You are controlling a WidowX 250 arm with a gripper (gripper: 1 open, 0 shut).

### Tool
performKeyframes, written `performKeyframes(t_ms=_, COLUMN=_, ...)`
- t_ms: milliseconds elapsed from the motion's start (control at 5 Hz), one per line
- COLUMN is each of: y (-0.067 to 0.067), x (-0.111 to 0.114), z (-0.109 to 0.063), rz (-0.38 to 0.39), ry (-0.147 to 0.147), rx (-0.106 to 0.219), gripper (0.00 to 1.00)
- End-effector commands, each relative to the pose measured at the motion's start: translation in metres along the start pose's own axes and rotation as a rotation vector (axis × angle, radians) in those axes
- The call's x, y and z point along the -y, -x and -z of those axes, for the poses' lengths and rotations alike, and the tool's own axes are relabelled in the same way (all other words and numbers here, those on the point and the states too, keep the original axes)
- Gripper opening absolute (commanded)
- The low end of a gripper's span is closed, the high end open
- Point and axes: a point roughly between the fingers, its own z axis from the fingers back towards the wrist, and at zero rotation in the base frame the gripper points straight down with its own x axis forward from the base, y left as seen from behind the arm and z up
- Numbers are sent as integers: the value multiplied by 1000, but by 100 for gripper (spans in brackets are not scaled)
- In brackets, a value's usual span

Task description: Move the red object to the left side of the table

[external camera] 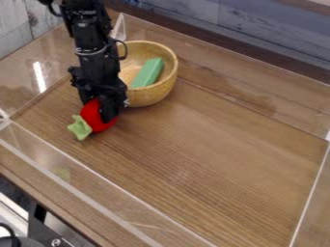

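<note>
a round wooden bowl stands just beyond and to the right of the jaws, close to the black arm. inside it a light green piece lies tilted against the inner wall; nothing else shows in the bowl.

the gripper is clamped on the red object, its black fingers pressed against the upper part of the glossy red fruit. the fruit sits directly beneath and between the jaws, at or just above the table; whether it touches the wood cannot be told. its light green leafy stem sticks out below and to the left of the jaws, toward the near clear wall.

the arm comes down from the top left of the view, nearly upright, with the gripper pointing straight down at the tabletop. the wood-grain surface stretches away to the right of the jaws, bounded by low clear acrylic walls.
</note>
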Motion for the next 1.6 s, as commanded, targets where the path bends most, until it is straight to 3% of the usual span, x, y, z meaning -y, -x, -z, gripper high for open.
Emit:
performKeyframes(t_ms=0, y=5, x=-11, z=-1, rz=-40, ry=-13, rx=-3, gripper=0)
performKeyframes(t_ms=1000, y=10, x=-15, z=-2, rz=-74, ry=-6, rx=-41, gripper=0)
performKeyframes(t_ms=1400, y=3, x=-32, z=-22, rz=-111, ry=6, rx=-12, gripper=0)
